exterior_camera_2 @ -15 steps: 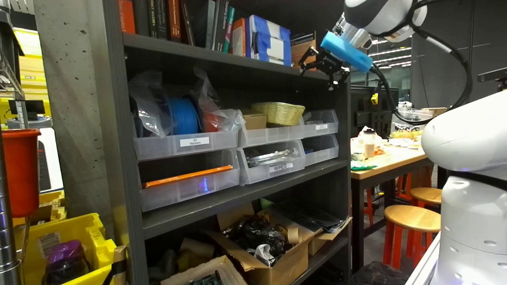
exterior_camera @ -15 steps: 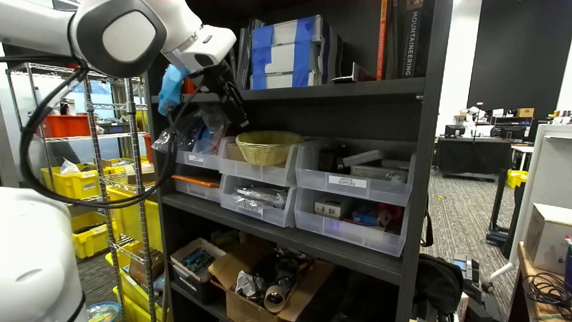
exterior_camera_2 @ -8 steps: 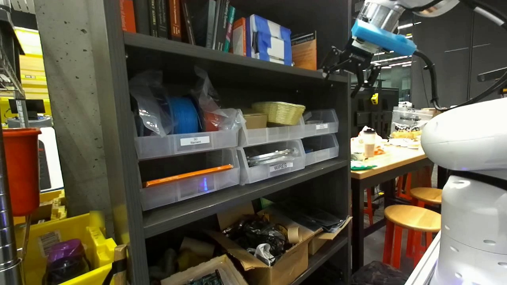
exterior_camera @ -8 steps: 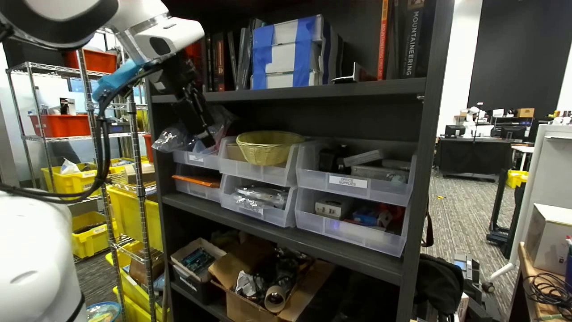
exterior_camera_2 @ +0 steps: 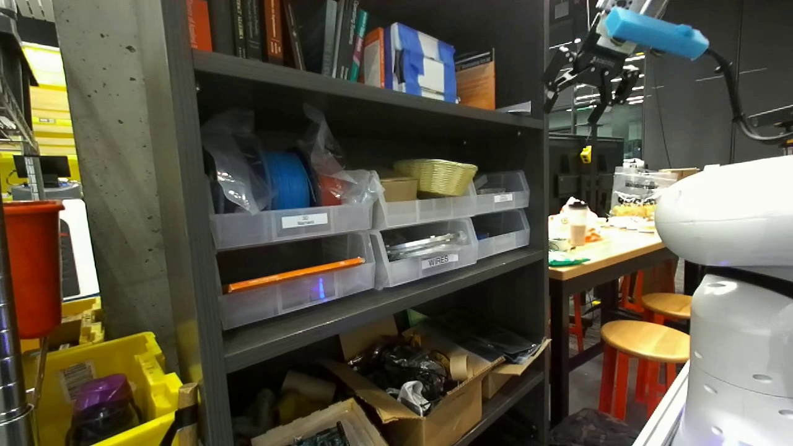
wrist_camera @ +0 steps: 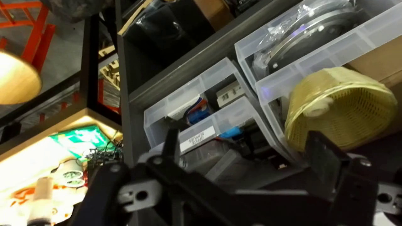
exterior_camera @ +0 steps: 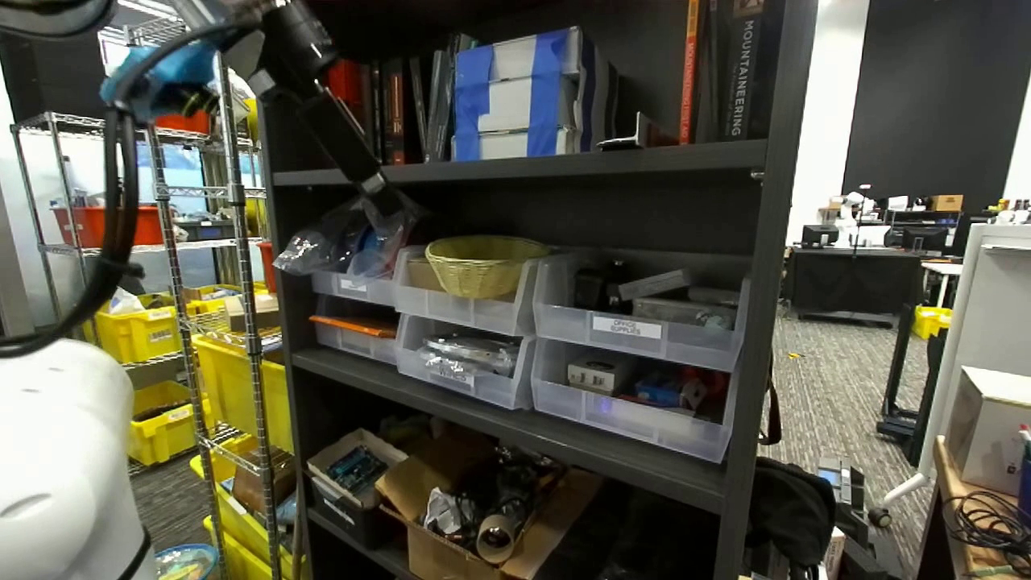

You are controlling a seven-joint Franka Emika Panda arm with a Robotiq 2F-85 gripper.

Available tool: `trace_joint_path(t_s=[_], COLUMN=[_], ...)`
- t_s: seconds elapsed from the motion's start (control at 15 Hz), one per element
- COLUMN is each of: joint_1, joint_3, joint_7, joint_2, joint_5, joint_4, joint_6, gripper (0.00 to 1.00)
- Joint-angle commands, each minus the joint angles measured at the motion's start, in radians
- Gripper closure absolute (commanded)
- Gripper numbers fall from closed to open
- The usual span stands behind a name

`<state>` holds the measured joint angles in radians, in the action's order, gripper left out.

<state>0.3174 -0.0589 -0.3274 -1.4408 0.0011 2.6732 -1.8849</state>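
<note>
Yellow wicker makes the basket (exterior_camera: 475, 278) easy to pick out: it rests, mouth up, in a clear bin (exterior_camera: 451, 310) of the upper row. Beside the basket stands the OFFICE SUPPLIES bin (exterior_camera: 564, 321); below it, the WIRES bin (exterior_camera_2: 403, 274); on its opposite side, a blue spool (exterior_camera_2: 288, 179). Higher than the basket and well apart from it, the gripper (exterior_camera_2: 571, 111) hangs out in front of the bookshelf (exterior_camera_2: 372, 314), its fingers spread wide — nothing between them, nothing touched. One fingertip merely overlaps the basket's outline in the wrist view. The step in hand looks like free positioning, with no grasp begun. From this pose, reaching anything around the basket would call for a descent toward the shelf — fingers parted, lined up to straddle an edge.
</note>
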Motion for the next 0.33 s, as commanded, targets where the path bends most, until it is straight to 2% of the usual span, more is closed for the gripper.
trace_joint_path(t_s=[0.0,0.07,0.13,0.27], joint_1=[-0.01,-0.018,0.002,-0.001], joint_3=[-0.111,-0.138,-0.094,-0.113], joint_7=[0.124,0.142,0.098,0.108], joint_2=[0.146,0.167,0.066,0.088], joint_5=[-0.078,-0.082,-0.058,-0.058], joint_4=[-0.192,-0.232,-0.128,-0.157], joint_6=[0.0,-0.013,-0.006,-0.005], gripper=[0.0,0.0,0.0,0.0])
